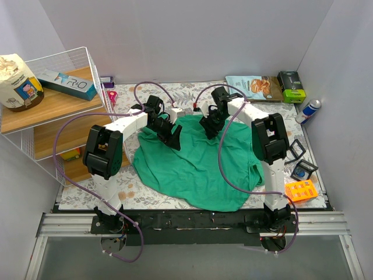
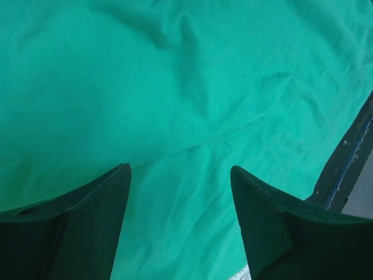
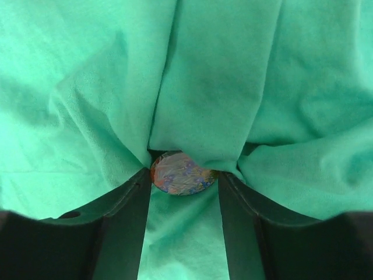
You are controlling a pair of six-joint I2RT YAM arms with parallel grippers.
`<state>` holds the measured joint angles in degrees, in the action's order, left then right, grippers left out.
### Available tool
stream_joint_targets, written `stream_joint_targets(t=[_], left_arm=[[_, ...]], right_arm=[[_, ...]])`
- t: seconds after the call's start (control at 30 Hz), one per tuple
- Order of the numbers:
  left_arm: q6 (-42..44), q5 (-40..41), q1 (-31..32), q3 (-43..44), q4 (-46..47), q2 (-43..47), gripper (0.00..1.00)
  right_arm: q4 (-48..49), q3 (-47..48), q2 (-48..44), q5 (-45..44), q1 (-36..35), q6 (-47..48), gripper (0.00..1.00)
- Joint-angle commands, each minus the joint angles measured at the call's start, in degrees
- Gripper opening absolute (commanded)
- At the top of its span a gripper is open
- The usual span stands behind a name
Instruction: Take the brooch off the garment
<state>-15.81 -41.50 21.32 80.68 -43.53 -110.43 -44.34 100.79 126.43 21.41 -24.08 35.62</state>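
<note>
The green garment [image 1: 192, 163] lies crumpled on the floral mat [image 1: 140, 195]. My right gripper [image 1: 208, 129] is down on its upper part. In the right wrist view the gripper [image 3: 183, 178] is closing on the brooch [image 3: 182, 174], a small round disc with a mottled blue and orange face. Cloth [image 3: 215, 87] is bunched and pulled in folds around the brooch. The brooch is hidden in the top view. My left gripper [image 1: 173, 139] hovers over the garment's upper left. In the left wrist view it [image 2: 180, 172] is open and empty above wrinkled green cloth [image 2: 175, 87].
A wire shelf [image 1: 58, 111] with a bag [image 1: 17, 81] and a box [image 1: 69, 83] stands at the left. Packets [image 1: 253, 87], a green box [image 1: 291, 86] and a can [image 1: 308, 111] lie at the back right. Black clips [image 1: 300, 160] and an orange box [image 1: 301, 190] lie at the right.
</note>
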Motion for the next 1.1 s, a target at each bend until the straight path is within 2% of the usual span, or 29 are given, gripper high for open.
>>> stream_joint_targets(t=[0.0, 0.17, 0.53, 0.67, 0.87, 0.97, 1.0, 1.07], left_arm=[[0.61, -2.19, -0.31, 2.2, 0.11, 1.54, 0.68], [-0.09, -2.89, -0.31, 2.02, 0.99, 1.45, 0.68], [-0.36, -3.42, -0.23, 1.49, 1.43, 1.62, 0.68], [-0.53, -3.5, -0.23, 1.58, 1.6, 1.54, 0.68], [-0.88, -3.86, -0.32, 1.84, 1.87, 1.19, 0.68], [-1.24, -4.12, -0.23, 2.2, 2.04, 0.83, 0.68], [-1.24, -4.29, -0.23, 2.46, 2.13, 0.83, 0.68], [-1.41, -5.08, -0.23, 2.9, 2.31, 0.66, 0.68]], right_arm=[[2.94, -0.77, -4.79, -3.3, 0.26, 0.33, 0.52], [3.2, -1.21, -6.37, -4.44, 0.34, 0.42, 0.47], [4.96, -0.77, -6.46, -8.57, 2.19, -0.11, 0.45], [4.61, -0.51, -6.2, -7.61, 2.45, -0.11, 0.33], [5.05, -1.3, -6.9, -7.87, 2.45, -0.37, 0.26], [4.52, -1.39, -6.9, -7.0, 2.45, -0.2, 0.15], [4.26, -1.39, -6.9, -6.47, 2.54, -0.02, 0.05], [3.91, -1.21, -7.25, -4.98, 2.46, 0.07, 0.01]])
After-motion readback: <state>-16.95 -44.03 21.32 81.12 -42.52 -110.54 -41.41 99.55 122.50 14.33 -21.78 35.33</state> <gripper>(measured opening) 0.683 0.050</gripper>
